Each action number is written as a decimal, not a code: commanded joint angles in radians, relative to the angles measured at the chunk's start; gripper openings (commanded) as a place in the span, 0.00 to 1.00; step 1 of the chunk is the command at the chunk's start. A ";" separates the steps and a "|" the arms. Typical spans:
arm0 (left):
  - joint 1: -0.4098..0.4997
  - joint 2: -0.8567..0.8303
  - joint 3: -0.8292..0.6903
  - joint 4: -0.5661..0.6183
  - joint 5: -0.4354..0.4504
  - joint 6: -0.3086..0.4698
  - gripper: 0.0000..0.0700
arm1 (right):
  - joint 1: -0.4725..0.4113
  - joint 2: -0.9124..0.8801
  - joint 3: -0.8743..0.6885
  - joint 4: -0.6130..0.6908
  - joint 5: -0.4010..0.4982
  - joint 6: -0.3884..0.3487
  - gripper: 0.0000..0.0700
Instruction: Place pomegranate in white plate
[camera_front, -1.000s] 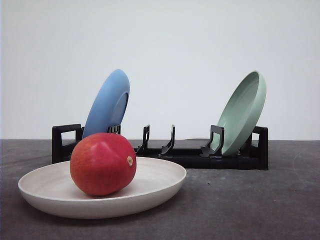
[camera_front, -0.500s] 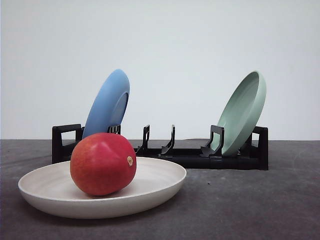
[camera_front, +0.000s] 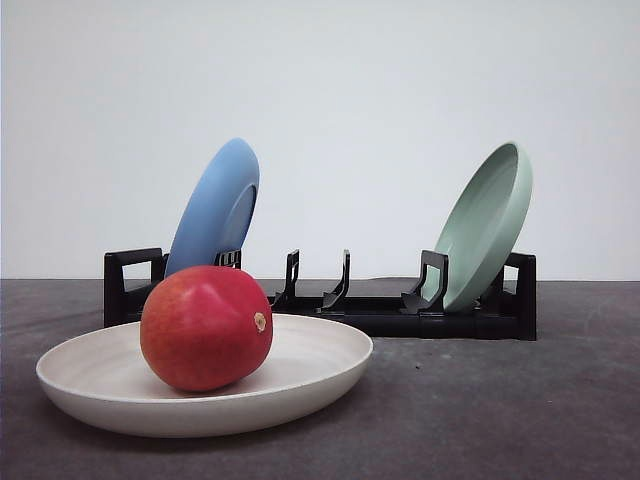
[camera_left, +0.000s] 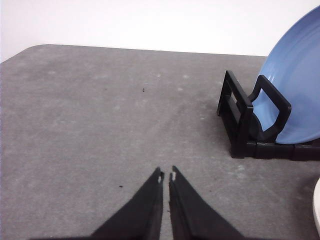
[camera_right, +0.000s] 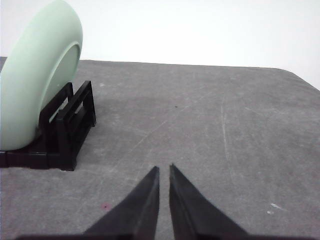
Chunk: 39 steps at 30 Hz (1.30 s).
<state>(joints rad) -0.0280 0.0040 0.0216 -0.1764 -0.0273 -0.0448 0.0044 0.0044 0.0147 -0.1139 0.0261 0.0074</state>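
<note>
Bright, even, diffuse light leaves only soft shadows under the wide cream-white round plate (camera_front: 310, 385) on the sharply rendered grey textured table (camera_front: 500, 410), without glare.

I see my left gripper (camera_left: 166, 176) with its two dark fingers pressed nearly together, empty. My right gripper (camera_right: 164, 169) looks the same: fingers close, nothing between them.

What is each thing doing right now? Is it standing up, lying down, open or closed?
pomegranate: resting in the white plate, not held.
white plate: lying flat on the table, holding the fruit.
blue plate: standing tilted in the rack.
green plate: standing tilted in the rack.
rack: middle slots empty.
left gripper: shut, empty.
right gripper: shut, empty.
</note>
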 joint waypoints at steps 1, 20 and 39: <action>0.002 -0.001 -0.010 0.013 0.002 0.006 0.00 | -0.002 -0.001 -0.004 0.013 0.001 0.012 0.05; 0.002 -0.001 -0.010 0.013 0.002 0.006 0.00 | -0.002 -0.001 -0.004 0.013 0.001 0.012 0.05; 0.002 -0.001 -0.010 0.013 0.002 0.006 0.00 | -0.002 -0.001 -0.004 0.013 0.001 0.012 0.05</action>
<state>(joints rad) -0.0280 0.0040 0.0216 -0.1764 -0.0273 -0.0449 0.0044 0.0044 0.0147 -0.1139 0.0261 0.0074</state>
